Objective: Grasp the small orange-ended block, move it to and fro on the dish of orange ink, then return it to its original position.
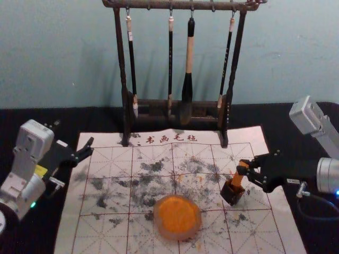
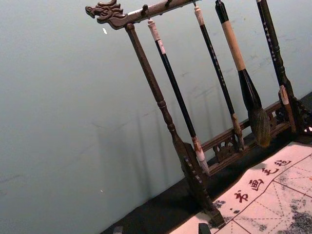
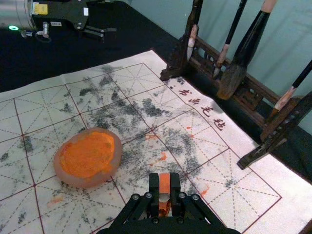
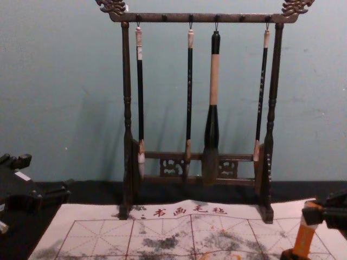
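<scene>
Right of the round, pale-rimmed dish (image 1: 178, 236) of pasty orange ink, the right gripper (image 1: 245, 167) pinches the slim, straight-sided block (image 1: 238, 179), tilted, lower end in a squarish dark box (image 1: 231, 196). The left gripper (image 1: 87, 148), fingers parted, is well off to the dish's left.

Dim, diffuse light lay on the wall (image 1: 63, 53), where the brush stand (image 1: 121, 58) cast faint, soft-edged shadows to the left in the head view. The surface (image 1: 280, 124) sank nearly to black beside the paler mat (image 1: 106, 142).
</scene>
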{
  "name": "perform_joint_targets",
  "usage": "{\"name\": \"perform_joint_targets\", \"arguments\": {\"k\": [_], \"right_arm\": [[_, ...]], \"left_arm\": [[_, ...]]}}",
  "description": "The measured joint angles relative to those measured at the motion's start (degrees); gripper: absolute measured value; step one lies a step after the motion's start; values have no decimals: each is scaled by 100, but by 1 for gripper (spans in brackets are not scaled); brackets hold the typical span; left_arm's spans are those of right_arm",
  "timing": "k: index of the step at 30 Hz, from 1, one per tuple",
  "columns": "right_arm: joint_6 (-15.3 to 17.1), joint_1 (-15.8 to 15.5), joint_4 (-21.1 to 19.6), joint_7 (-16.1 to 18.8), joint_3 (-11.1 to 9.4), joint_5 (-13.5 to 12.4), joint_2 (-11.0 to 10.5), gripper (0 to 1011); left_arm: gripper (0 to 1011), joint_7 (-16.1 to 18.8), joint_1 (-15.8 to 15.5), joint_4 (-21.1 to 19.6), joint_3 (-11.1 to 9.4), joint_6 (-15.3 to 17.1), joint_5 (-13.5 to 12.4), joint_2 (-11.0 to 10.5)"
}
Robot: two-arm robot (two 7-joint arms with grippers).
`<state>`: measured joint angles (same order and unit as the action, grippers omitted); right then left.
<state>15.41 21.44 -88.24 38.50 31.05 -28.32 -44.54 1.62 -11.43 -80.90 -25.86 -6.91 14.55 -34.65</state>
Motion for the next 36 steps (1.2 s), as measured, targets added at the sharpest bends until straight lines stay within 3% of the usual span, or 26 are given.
{"name": "perform_joint_targets", "arguments": {"k": [17,36], "right_arm": [[43,17,116,80,134,36,89,85],[118,202,508,133,370,269,320,86]], "left_arm": [[1001,0,0,0,0,0,0,0],[1001,0,0,0,0,0,0,0]]}}
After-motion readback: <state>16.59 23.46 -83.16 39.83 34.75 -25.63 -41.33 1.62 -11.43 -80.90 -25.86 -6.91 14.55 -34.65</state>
